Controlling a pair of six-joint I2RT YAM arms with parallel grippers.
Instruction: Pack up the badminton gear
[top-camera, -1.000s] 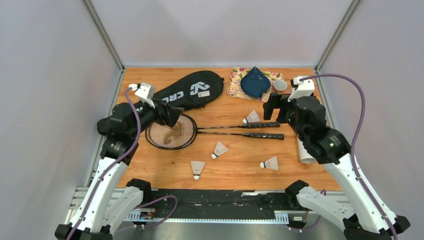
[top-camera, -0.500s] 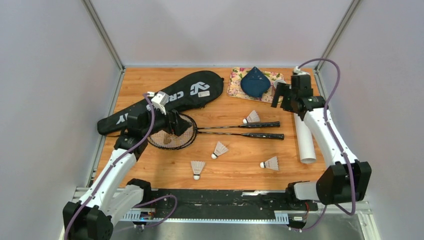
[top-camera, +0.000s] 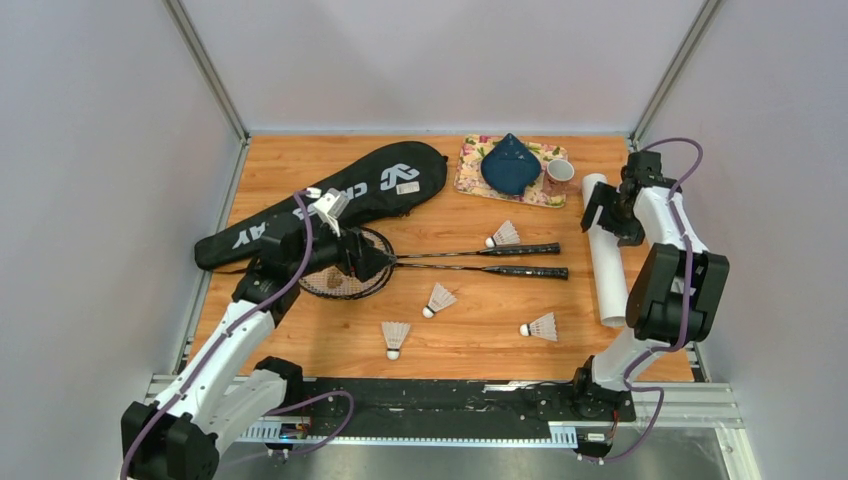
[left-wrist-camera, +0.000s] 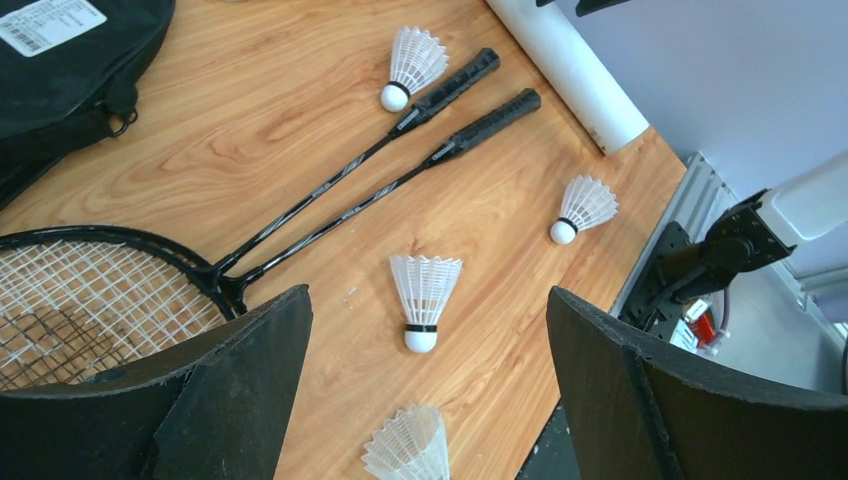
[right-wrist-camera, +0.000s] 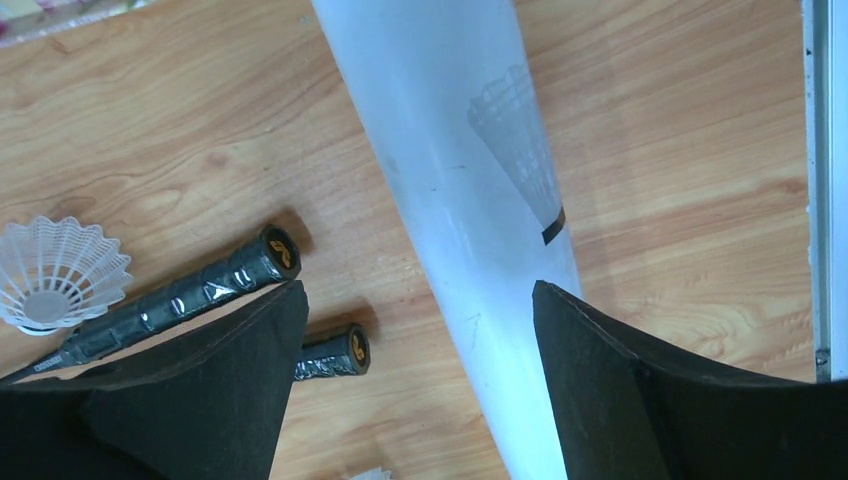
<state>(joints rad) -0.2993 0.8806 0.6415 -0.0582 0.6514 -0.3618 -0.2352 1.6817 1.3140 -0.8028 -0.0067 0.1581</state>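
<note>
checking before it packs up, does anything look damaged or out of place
One thing: the racket heads show a brownish patch in the strings, possibly a gap; too unclear to call. Four shuttlecocks lie scattered, nothing spilled.

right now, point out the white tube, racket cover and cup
white tube (top-camera: 606, 265): top external view, mid-length
racket cover (top-camera: 400, 180): top external view, logo on wide end
cup (top-camera: 560, 171): top external view, open mouth

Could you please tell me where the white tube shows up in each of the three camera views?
Top external: the white tube lies lengthwise at the far right.
Left wrist: tube at top, right of centre, slanting.
Right wrist: tube fills the centre, top to bottom.
Shared landmark: the racket handles, ending just left of the tube.
</note>
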